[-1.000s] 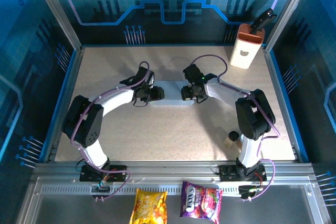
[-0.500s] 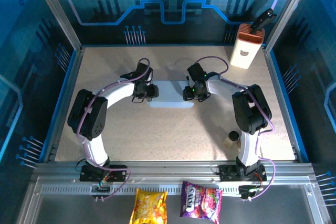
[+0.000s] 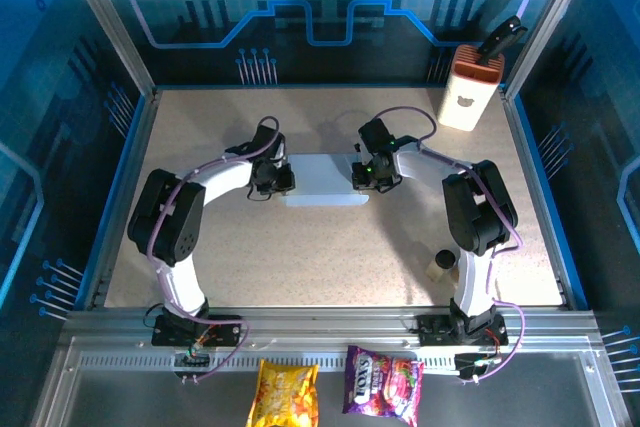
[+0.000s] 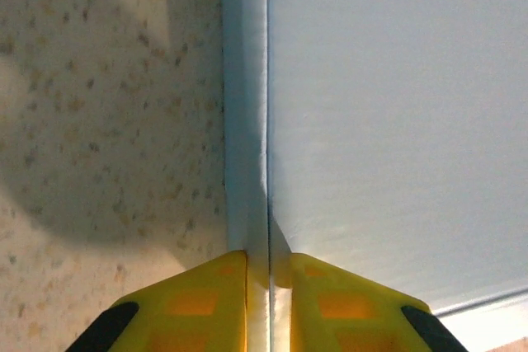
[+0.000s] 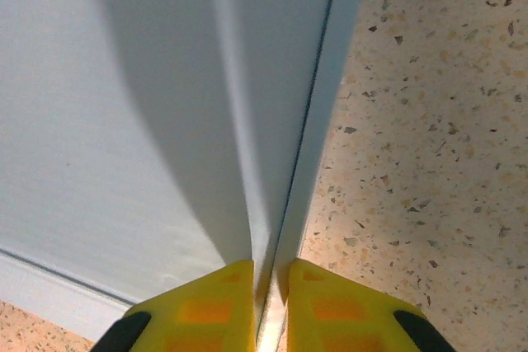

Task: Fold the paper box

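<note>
So the paper box (image 3: pixel 322 179) is sitting flat around the middle of the table (image 3: pixel 330 257), a bit toward the far side, with one arm at each short end. The left tool (image 3: pixel 283 179) is at the box's left end and the right tool (image 3: pixel 362 175) is at its right end, so the box is basically bridged between them. In the left wrist view the yellow fingers (image 4: pixel 202 302) are slightly open around a thin cardboard edge that runs straight away from the camera. There's a bit of a gap beyond the sheet itself, so that tool isn't clenched on the box. The big pale panel is off to the right of the edge and speckled table is off to the left. The right wrist view is much the same but mirrored, except its fingers (image 5: pixel 210 302) are pinched on a thin upright edge, with the pale panel on the left and bare table on the right. Can't tell from these angles which flap or wall each one is at. Other stuff around: a tall white-and-orange container (image 3: pixel 468 89) with a bear mark is in the far right corner, well apart from the box. A small brown thing (image 3: pixel 441 264) I can't identify is near the right arm's base, and two snack bags (image 3: pixel 284 394) are lying down in front of the near rail.
</note>
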